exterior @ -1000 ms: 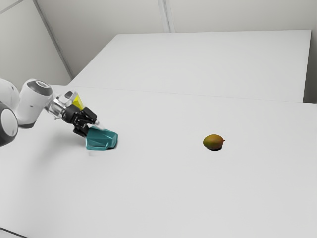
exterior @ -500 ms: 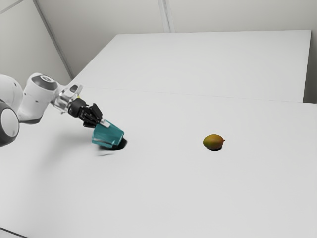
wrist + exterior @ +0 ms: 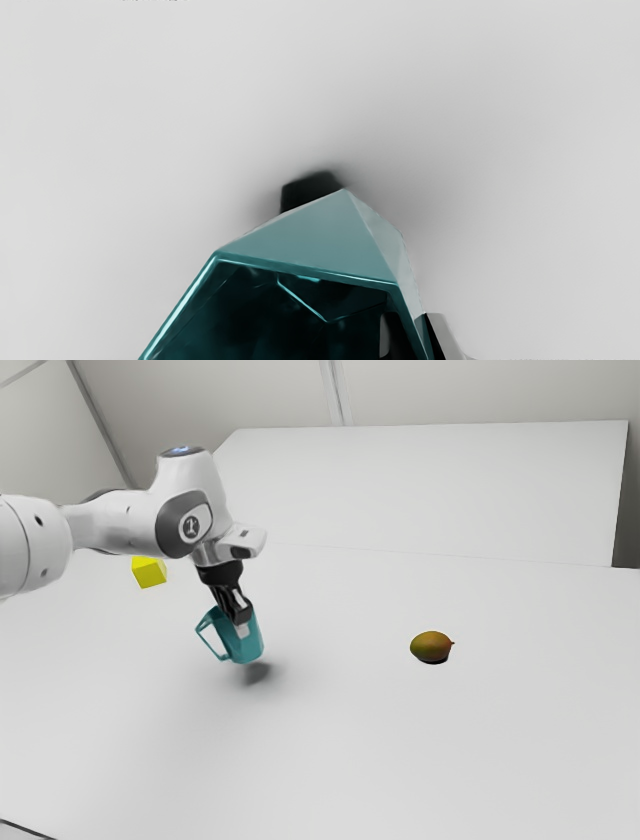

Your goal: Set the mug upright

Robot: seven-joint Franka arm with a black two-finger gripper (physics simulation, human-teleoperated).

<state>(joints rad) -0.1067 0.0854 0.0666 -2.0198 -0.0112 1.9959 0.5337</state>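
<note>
Pinching the mug (image 3: 243, 645) by its wall, the gripper (image 3: 241, 626) held it, apparently just above the table (image 3: 400, 750), mouth up but tilted; righting looked mostly done, with levelling and setting down left.

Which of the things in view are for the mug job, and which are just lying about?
For the job:
- teal mug, tilted, its handle toward the exterior view's left
- gripper, shut on the mug's wall, one finger inside

Just lying about:
- mango, toward the exterior view's right
- yellow block, beyond the arm
</note>
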